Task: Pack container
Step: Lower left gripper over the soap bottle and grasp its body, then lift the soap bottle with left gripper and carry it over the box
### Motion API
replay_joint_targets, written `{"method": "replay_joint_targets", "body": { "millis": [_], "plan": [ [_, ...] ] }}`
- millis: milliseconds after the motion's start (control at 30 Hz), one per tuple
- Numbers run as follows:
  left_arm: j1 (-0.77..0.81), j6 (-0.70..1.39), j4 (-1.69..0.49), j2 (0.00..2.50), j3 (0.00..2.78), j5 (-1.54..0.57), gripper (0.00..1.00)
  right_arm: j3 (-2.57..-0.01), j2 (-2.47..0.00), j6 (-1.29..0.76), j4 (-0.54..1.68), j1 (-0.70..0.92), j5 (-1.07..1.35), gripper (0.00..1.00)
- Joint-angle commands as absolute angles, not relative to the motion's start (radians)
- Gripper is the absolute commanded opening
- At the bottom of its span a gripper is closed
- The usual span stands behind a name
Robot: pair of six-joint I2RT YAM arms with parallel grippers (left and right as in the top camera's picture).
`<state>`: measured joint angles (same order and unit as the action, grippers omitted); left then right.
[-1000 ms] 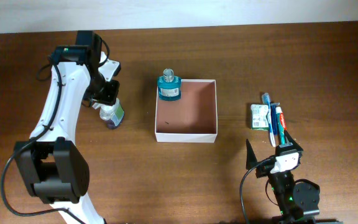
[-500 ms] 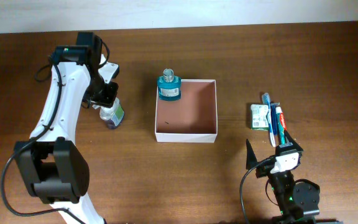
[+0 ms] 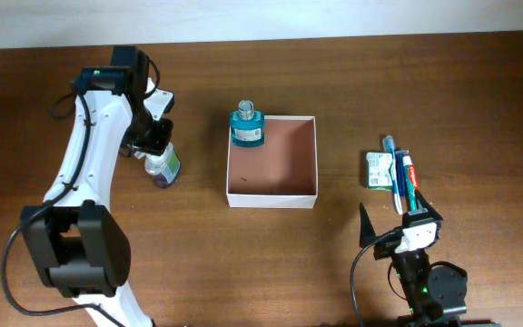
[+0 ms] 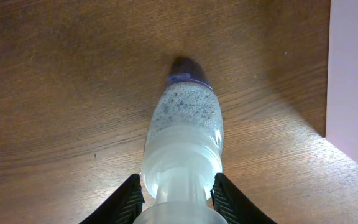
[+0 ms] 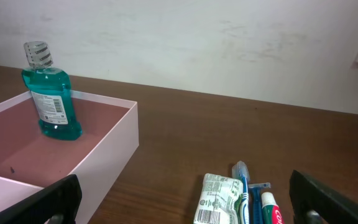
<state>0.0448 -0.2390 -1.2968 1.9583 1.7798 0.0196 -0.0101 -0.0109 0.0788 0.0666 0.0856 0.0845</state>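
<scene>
Container: sitting open-topped near the middle of the wooden surface, between the two arms, showing thin white walls and a reddish-brown floor.
Inside the container: a teal bottle is standing upright in the far corner on the left arm's side, its clear cap pointing up.
Left tool: open around the pale neck of a clear speckled bottle, one finger on each side; the bottle's purple end is resting on the surface, just to the left of the container and outside it.
Right tool: hanging with its fingers spread wide, gripping nothing, near the front edge.
Toiletries: a toothbrush, a toothpaste tube and a small packet are lying together on the surface, right of the container.
</scene>
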Motion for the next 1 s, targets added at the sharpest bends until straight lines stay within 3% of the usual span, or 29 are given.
{"method": "replay_joint_targets", "body": {
  "millis": [0,700,967],
  "plan": [
    [0.039,-0.232,-1.293,1.969,1.772,0.030,0.36,-0.006,-0.004,0.074,0.072,0.077,0.086,0.98],
    [0.052,-0.101,-1.369,1.969,1.902,-0.031,0.35,-0.006,-0.004,0.074,0.072,0.077,0.086,0.98],
    [0.064,-0.077,-1.406,1.969,1.972,-0.067,0.27,-0.006,-0.004,0.074,0.072,0.077,0.086,0.98]
  ]
}}
